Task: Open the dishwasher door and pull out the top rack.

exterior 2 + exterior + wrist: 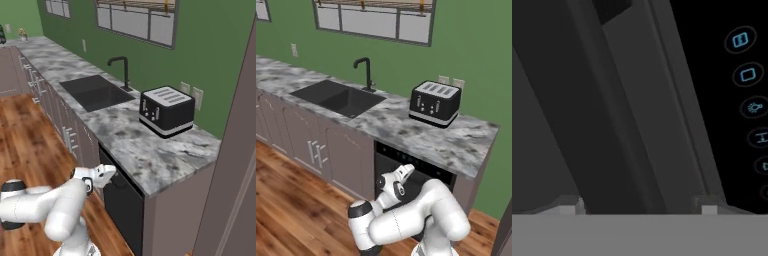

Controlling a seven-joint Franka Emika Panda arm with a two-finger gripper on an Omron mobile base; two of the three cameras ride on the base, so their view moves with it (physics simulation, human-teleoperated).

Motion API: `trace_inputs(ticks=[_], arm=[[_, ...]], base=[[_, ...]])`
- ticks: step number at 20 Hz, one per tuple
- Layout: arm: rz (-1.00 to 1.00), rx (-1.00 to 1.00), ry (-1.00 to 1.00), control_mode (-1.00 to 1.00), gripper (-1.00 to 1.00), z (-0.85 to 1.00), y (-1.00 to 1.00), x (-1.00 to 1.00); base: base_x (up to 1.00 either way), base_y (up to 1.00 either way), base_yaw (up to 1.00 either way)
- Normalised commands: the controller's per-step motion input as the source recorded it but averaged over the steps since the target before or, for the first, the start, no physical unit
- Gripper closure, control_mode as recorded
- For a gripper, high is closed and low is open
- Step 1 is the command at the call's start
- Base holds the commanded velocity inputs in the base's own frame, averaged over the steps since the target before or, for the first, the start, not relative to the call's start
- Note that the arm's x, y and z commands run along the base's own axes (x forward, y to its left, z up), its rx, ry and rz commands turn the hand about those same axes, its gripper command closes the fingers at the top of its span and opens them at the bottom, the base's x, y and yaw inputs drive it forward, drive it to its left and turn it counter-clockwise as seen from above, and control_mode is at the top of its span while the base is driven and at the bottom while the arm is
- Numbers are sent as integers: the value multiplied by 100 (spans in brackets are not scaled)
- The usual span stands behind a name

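Observation:
The dishwasher door [385,175] is a dark panel under the marble counter, standing shut, with its black control strip [739,125] of small lit icons along the top. My gripper [409,170] reaches up against the door's upper edge, also seen from the other side as the gripper [112,171] at the door [122,210]. In the hand view the dark bar handle [612,130] runs diagonally between my fingertips [579,205], and the gripper [643,207] straddles it with the jaws apart. The top rack is hidden behind the shut door.
A black toaster [434,102] stands on the counter above the dishwasher. A dark sink [336,96] with a black faucet [366,72] lies to the left. Mauve-grey cabinet doors [306,145] line the left, over a wood floor [286,215]. A tall panel [235,175] closes the right side.

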Motion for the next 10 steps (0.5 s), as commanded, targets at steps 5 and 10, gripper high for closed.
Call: trace_inputs(ticks=[5,10], arm=[[0,-1,2,-100,100,-68,35,14],[0,0,0,-100,100,-77,88,-20]], base=[[0,0,0],[0,0,0]])
